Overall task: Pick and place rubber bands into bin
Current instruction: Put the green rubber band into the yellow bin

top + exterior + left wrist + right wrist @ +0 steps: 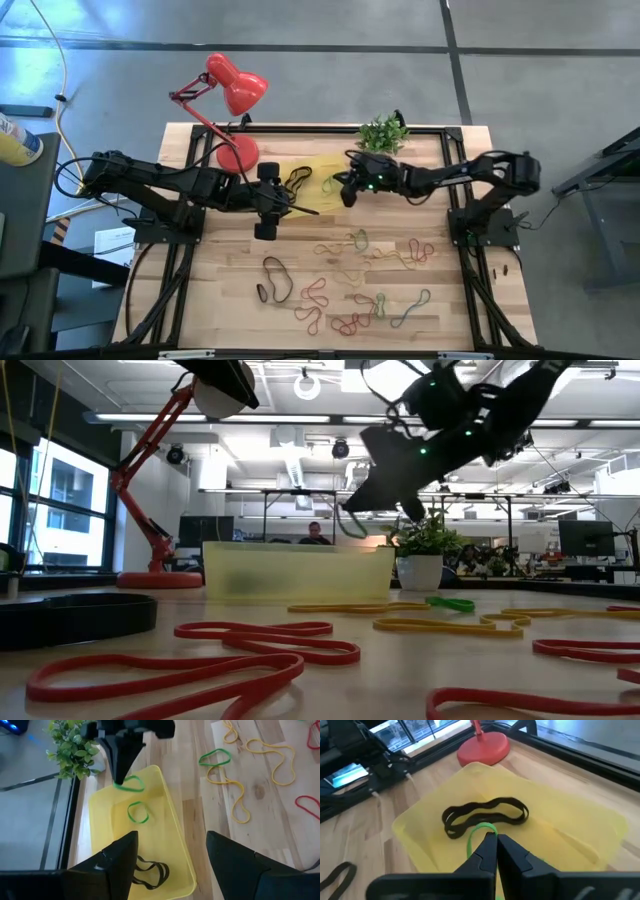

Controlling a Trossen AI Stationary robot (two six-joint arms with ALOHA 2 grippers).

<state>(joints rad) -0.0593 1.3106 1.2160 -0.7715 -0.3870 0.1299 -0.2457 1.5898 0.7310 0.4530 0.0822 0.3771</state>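
The yellow bin (322, 168) stands at the table's far middle. A black rubber band (485, 815) and a green one (137, 813) lie on its floor. My right gripper (496, 842) hangs over the bin, shut on another green rubber band (131, 783). My left gripper (172, 865) hovers open above the bin's left end (268, 205) with nothing between its fingers. Several more rubber bands (345, 285), red, yellow, green and black, lie flat on the near half of the table. My right gripper pinches the green band at one spot of its loop (479, 831), right at the fingertips (121, 767). The fingers slant down from the table's right side. The loop hangs slack below the tips (348, 520), clear of the bin's floor.
A red desk lamp (230, 95) stands with its base (238, 153) just left of the bin. A small potted plant (383, 132) sits at the far edge behind the bin. In the low view, red bands (250, 645) lie close to the near edge.
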